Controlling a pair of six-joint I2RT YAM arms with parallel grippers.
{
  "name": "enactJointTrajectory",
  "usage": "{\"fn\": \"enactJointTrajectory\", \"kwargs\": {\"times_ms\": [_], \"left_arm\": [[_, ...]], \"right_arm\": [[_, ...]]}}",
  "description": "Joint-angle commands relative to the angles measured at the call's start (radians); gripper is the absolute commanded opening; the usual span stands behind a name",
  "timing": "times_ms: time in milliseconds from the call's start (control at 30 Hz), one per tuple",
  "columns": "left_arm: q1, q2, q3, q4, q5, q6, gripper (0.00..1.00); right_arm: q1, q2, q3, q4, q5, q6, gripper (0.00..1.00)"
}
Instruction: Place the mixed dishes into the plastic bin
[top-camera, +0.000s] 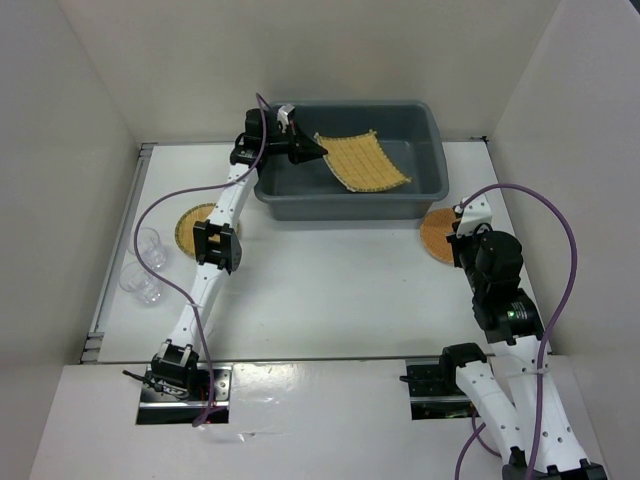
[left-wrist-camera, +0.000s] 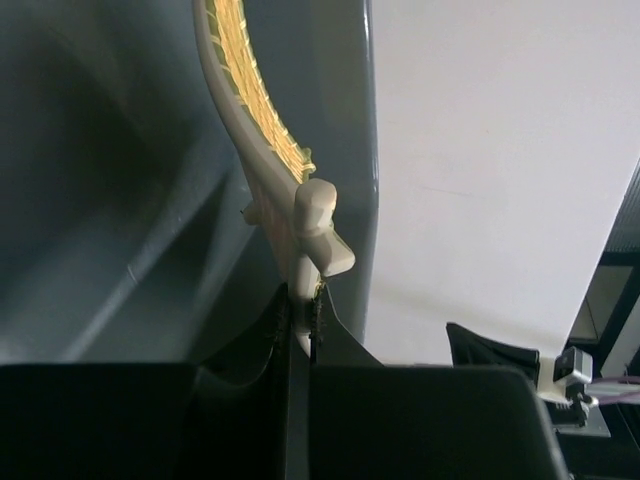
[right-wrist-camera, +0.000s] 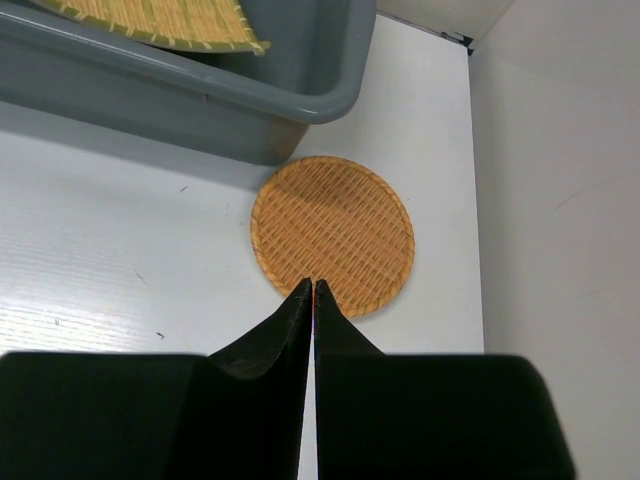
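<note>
step: square mat (top-camera: 364, 161) going into the bin (top-camera: 430, 125); looks like the release point, first of the dishes
left gripper (top-camera: 312, 150): inside the bin at its left end, fingers pinched narrow on the square mat's edge; wrist view shows the mat edge-on, clamped between the pads
square mat: tilted, one side up in the grip, the rest in the air above the bin floor toward the right wall
next move (my read): open the left fingers so the mat drops flat, lift clear of the bin wall, then go for the yellow mat (top-camera: 196, 228) or the cups (top-camera: 143, 266)
right gripper (right-wrist-camera: 313, 290): fingers closed together, holding nothing, tips just over the near edge of the orange mat (right-wrist-camera: 332, 236)
orange mat: flat on the table, just beside the bin's near right corner, outside it
yellow mat: on the table left of the bin, partly hidden under the left arm
cups: two clear ones at the far left edge of the table, close together, well apart from the bin
in the way: bin rim is high on retreat; flat mats give little edge to pinch; right fingers need to open first
</note>
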Motion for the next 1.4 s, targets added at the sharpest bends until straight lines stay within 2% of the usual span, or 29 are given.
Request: {"fn": "enactJointTrajectory", "kwargs": {"times_ms": [0, 200, 333, 367, 467, 567, 767, 1067, 1233, 1367], "left_arm": [[0.0, 0.031, 0.002, -0.038, -0.054, -0.007, 0.0], [0.02, -0.091, 0.002, -0.059, -0.156, 0.135, 0.0], [0.02, -0.171, 0.002, -0.166, -0.225, 0.337, 0.0], [0.01, -0.185, 0.002, -0.206, -0.225, 0.42, 0.0], [-0.004, -0.213, 0.002, -0.245, -0.236, 0.54, 0.0], [-0.027, -0.234, 0.002, -0.256, -0.19, 0.609, 0.0], [-0.078, -0.224, 0.002, -0.173, -0.105, 0.583, 0.0], [-0.116, -0.159, 0.002, -0.233, -0.064, 0.574, 0.0], [-0.116, -0.127, 0.002, -0.251, -0.064, 0.565, 0.04], [-0.116, -0.109, 0.002, -0.309, -0.055, 0.565, 0.15]], "right_arm": [[0.009, 0.001, -0.005, 0.063, 0.011, 0.007, 0.06], [0.009, 0.01, -0.005, 0.063, 0.011, 0.007, 0.07], [0.009, 0.01, -0.005, 0.063, 0.011, 0.007, 0.07], [0.009, 0.01, -0.005, 0.063, 0.011, 0.007, 0.07], [0.009, 0.01, -0.005, 0.063, 0.011, 0.007, 0.07], [0.009, 0.01, -0.005, 0.063, 0.011, 0.007, 0.07], [0.009, 0.019, -0.005, 0.063, 0.011, 0.007, 0.07], [0.009, 0.019, -0.005, 0.063, 0.011, 0.007, 0.07], [0.009, 0.019, -0.005, 0.063, 0.011, 0.007, 0.07], [0.009, 0.019, -0.005, 0.063, 0.011, 0.007, 0.09]]}}
